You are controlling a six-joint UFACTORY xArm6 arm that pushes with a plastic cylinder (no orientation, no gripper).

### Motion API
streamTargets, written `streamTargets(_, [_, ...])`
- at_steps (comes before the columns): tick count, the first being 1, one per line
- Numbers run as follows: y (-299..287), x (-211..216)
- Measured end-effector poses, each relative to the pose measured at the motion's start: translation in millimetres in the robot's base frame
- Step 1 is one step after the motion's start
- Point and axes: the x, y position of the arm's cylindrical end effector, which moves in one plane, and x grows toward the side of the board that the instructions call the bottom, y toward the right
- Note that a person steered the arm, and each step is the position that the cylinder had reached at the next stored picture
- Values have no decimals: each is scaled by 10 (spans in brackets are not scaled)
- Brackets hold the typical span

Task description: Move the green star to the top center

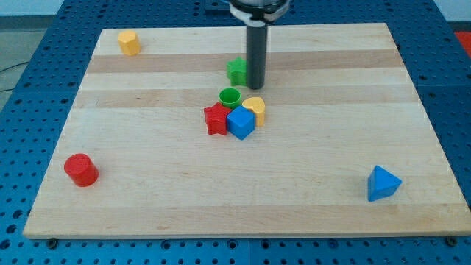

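Green star (pixel 236 71): upper middle of the frame, smooth, on pale wood bench (pixel 147 184).
My tip (pixel 257 87): dark round rod, touching the star's right side.
Jaws: none, just the rod.
Below: green cylinder (pixel 230 96), red star (pixel 216 118), blue cube (pixel 241 122), yellow heart (pixel 255 109).

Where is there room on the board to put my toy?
Bare wood lies between the red cylinder and blue pyramid, and right of my tip. Crowded: the middle, where the green star, green cylinder, red star, blue cube and yellow heart bunch.
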Motion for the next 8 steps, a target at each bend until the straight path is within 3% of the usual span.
streamTargets(1, [-402, -1])
streamTargets(3, [-168, -574])
streamTargets(4, [-396, -143])
streamTargets(7, [-427, -767])
streamTargets(8, [-721, -797])
